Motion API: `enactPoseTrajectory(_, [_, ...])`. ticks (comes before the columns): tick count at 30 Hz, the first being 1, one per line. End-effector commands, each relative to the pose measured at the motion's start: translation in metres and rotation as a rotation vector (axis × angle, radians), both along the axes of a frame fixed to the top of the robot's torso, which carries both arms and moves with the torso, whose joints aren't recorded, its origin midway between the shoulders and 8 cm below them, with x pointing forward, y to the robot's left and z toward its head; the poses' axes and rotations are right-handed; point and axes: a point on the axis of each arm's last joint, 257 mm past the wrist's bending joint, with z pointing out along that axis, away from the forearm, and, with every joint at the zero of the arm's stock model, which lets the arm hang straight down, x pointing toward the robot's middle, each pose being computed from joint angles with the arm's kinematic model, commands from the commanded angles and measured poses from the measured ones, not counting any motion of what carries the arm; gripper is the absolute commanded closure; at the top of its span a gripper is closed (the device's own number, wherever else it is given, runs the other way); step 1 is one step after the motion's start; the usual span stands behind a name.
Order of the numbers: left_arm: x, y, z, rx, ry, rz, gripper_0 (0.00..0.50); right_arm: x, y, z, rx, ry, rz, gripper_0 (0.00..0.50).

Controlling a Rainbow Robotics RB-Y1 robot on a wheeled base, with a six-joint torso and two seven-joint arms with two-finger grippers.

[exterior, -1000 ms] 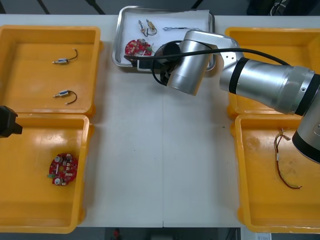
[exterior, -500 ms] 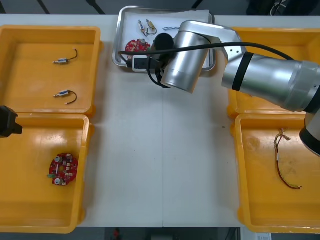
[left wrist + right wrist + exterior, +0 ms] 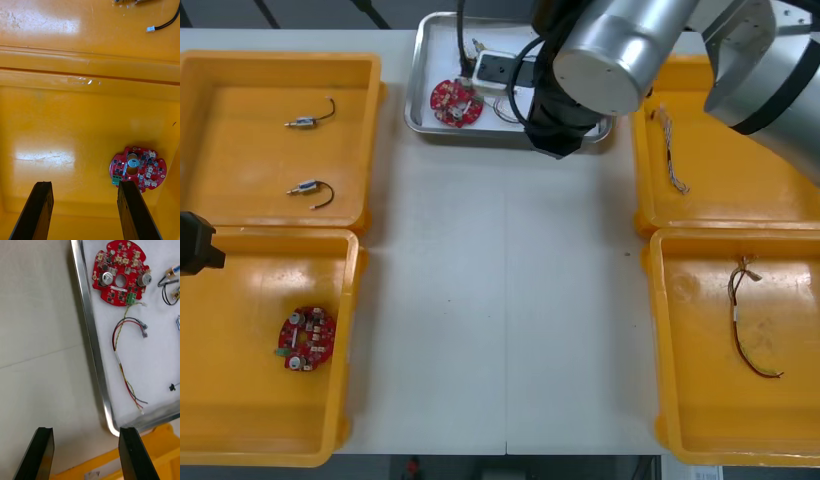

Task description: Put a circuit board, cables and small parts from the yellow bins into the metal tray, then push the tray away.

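Over at the far edge of the table (image 3: 510, 300), the metal tray (image 3: 423, 70) is lying between the far yellow bins (image 3: 240, 90), its long axis running left to right. The right gripper (image 3: 87, 455) is hovering at the tray's near right corner. Its fingers are standing wide apart and holding nothing, with bare table under one and the tray's rim just by the other. Inside the tray, a red circuit board (image 3: 120, 272) is sitting with its green connector (image 3: 131, 298) turned toward the gripper. The red and yellow cable (image 3: 125, 352) is starting just beside that connector and stretching lengthwise along the rim, its free end pointing at the corner by the fingers. Small metal parts (image 3: 171, 273) are lying just past the board. On the left, the left gripper (image 3: 88, 213) is hanging over the near left bin (image 3: 75, 112), fingers wide and empty, with another circuit board (image 3: 138, 168) lying below.
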Motion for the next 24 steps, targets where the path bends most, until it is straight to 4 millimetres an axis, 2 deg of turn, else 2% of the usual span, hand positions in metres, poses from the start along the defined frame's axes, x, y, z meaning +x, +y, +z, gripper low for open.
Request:
enactPoseTrajectory(1, [0.004, 0.008, 0.014, 0.072, -0.023, -0.064, 0.0, -0.016, -0.042, 0.019, 0.11, 0.002, -0.152, 0.0])
enactPoseTrajectory(5, [0.004, 0.008, 0.014, 0.072, -0.023, -0.064, 0.0, -0.031, -0.074, 0.016, 0.167, 0.036, -0.273, 0.0])
enactPoseTrajectory(14, [0.004, 0.008, 0.014, 0.072, -0.023, -0.064, 0.0, -0.061, -0.162, 0.014, 0.356, 0.142, -0.617, 0.0])
enactPoseTrajectory(24, [0.004, 0.008, 0.014, 0.072, -0.023, -0.064, 0.0, -0.096, -0.239, 0.001, 0.564, 0.28, -0.908, 0.0])
